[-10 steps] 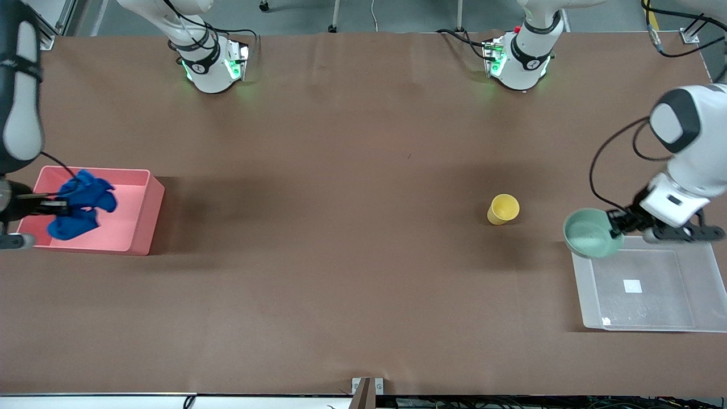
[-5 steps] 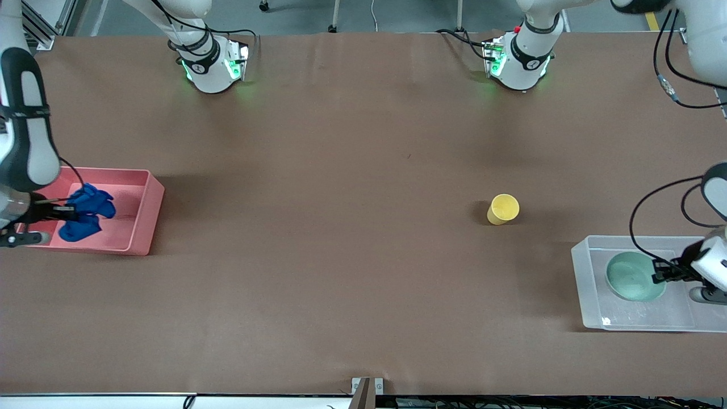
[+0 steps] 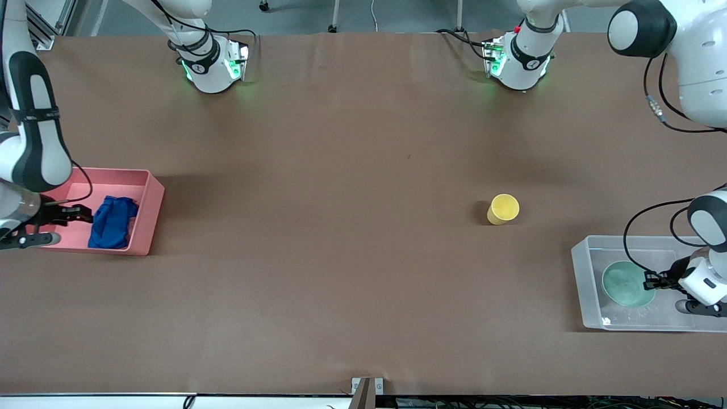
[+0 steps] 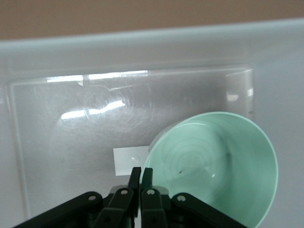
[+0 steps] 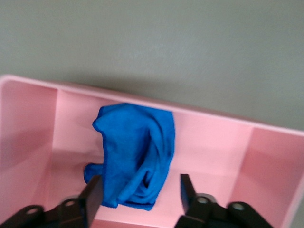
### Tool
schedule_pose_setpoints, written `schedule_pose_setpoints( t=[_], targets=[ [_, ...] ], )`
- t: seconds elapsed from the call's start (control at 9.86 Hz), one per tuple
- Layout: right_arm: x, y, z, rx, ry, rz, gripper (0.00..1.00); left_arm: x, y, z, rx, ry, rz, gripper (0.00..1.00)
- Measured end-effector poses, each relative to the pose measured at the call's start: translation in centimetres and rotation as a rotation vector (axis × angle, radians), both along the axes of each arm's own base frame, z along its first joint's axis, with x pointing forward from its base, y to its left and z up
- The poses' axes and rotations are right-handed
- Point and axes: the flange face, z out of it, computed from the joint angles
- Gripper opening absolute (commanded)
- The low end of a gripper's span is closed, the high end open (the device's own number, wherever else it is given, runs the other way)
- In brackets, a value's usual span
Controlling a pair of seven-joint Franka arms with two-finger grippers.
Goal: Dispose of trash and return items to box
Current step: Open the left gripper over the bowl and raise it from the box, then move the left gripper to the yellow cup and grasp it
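The blue cloth [image 3: 112, 222] lies loose in the pink bin [image 3: 142, 179]. It also shows in the right wrist view [image 5: 135, 152]. My right gripper [image 3: 85, 215] is open and empty, just above the cloth [image 5: 140, 192]. The mint-green bowl [image 3: 625, 282] sits low inside the clear tub [image 3: 585, 284]. My left gripper [image 3: 650, 280] is shut on the bowl's rim. In the left wrist view the jaws pinch the rim of the bowl [image 4: 213, 161] at the gripper [image 4: 141, 172], over the white label [image 4: 124, 160]. The yellow cup [image 3: 502, 209] stands upright on the table.
The pink bin stands at the right arm's end of the table, the clear tub at the left arm's end. The cup is farther from the front camera than the tub. Brown tabletop [image 3: 341, 255] lies between them.
My right gripper opened and the blue cloth dropped into the pink bin. My left gripper carried the bowl from the tub's edge down into the tub.
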Motion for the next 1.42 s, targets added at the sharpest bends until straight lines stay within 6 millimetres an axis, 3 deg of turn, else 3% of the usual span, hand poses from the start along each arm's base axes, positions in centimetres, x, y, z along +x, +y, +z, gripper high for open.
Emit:
schedule_pose_setpoints(
  t=[0.1,0.2,0.3,0.51,0.71,0.91,1.01,1.12,1.22,1.42],
  targets=[
    [1.0,0.6,4.3,-0.007,-0.041,-0.009,1.0,-0.1,0.3,-1.0,-0.001,0.008,0.004,0.48],
    [1.7,1.9,9.1,-0.016,-0.091,-0.028,1.0,-0.1,0.4,-1.1,0.002,0.001,0.006,0.67],
    [1.8,3.8,13.0,-0.016,-0.119,-0.059,1.0,0.1,0.6,-0.6,0.005,-0.01,0.008,0.74],
    [1.7,9.2,17.7,-0.011,-0.168,-0.175,1.0,0.6,0.6,2.4,0.014,-0.05,0.007,0.84],
    [1.3,14.8,21.2,0.001,-0.19,-0.311,1.0,0.5,-1.3,9.5,0.014,-0.091,-0.018,0.87],
    [-0.7,16.5,27.3,0.06,-0.15,-0.422,1.0,-1.1,-7.7,16.3,-0.01,-0.08,-0.027,0.87],
    [-2.1,16.2,30.7,0.088,-0.125,-0.442,1.0,-2.6,-11.7,17.7,-0.024,-0.058,-0.014,0.87],
    [-3.2,15.7,32.9,0.094,-0.109,-0.452,1.0,-4.5,-15.3,17.9,-0.034,-0.028,-0.009,0.88],
    [-3.7,15.5,33.6,0.095,-0.105,-0.456,1.0,-6.9,-17.7,17.4,-0.041,0.005,-0.016,0.88],
    [-3.6,15.3,33.3,0.096,-0.099,-0.429,1.0,-10.4,-22.0,14.7,-0.059,0.017,0.0,0.87]
  ],
)
